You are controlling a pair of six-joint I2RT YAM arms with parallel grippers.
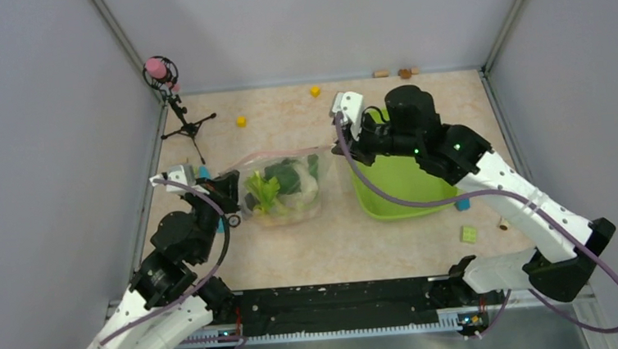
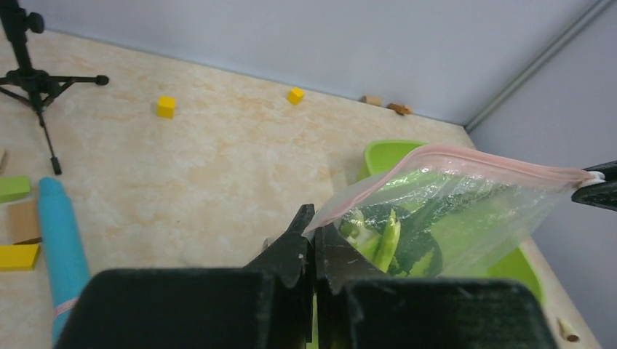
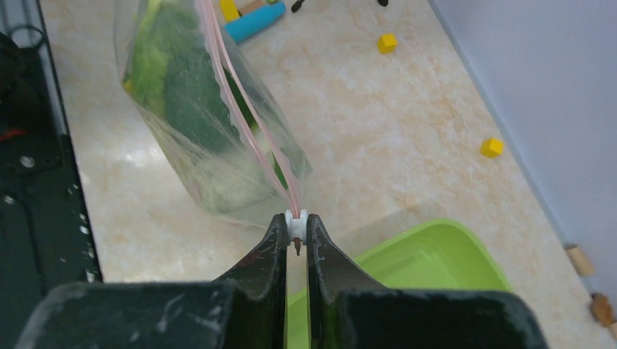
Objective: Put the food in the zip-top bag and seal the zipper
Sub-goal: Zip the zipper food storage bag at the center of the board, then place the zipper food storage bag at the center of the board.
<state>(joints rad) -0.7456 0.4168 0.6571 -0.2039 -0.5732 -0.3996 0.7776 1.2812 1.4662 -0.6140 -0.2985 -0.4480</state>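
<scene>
The left arm reaches toward one o'clock, the left gripper (image 2: 311, 234) with jaws pressed together. The right arm stretches toward ten o'clock, the right gripper (image 3: 296, 234) with jaws nearly touching.

The top camera looks steeply down from high on the near side, taking in the whole counter (image 1: 327, 247). The left wrist camera sights low along its fingers (image 2: 287, 251) toward the far right corner. The right wrist camera looks over its fingers (image 3: 265, 254) leftward. Both sit close to the zip-top bag (image 1: 282, 184), which all three views share.
</scene>
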